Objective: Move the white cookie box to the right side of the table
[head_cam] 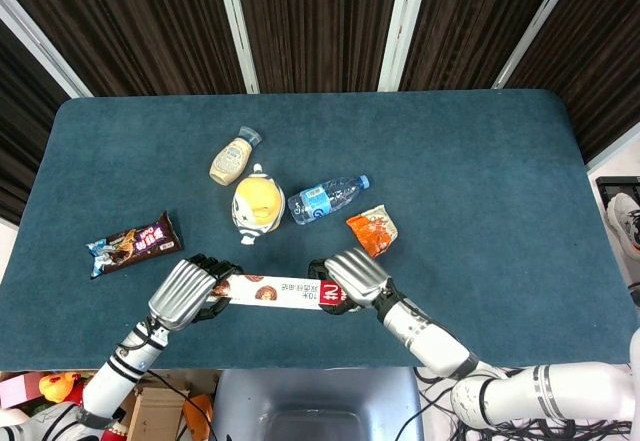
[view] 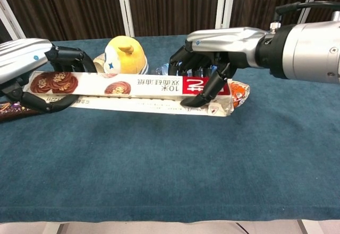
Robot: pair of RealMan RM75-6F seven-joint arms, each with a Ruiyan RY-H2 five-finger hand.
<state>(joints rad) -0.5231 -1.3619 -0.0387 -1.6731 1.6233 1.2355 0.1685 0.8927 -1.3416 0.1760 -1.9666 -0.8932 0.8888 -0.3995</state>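
Observation:
The long white cookie box (head_cam: 275,290) (view: 127,88) lies crosswise near the table's front edge, lifted off the cloth in the chest view. My left hand (head_cam: 186,292) (view: 32,64) grips its left end, the one with the cookie pictures. My right hand (head_cam: 350,277) (view: 218,51) grips its red right end, fingers behind and thumb in front.
Behind the box are a yellow plush toy (head_cam: 255,204), a water bottle (head_cam: 328,198), an orange snack packet (head_cam: 373,230) and a cream bottle (head_cam: 232,158). A brown snack bar (head_cam: 134,243) lies at the left. The blue table (head_cam: 480,181) stretches to the right.

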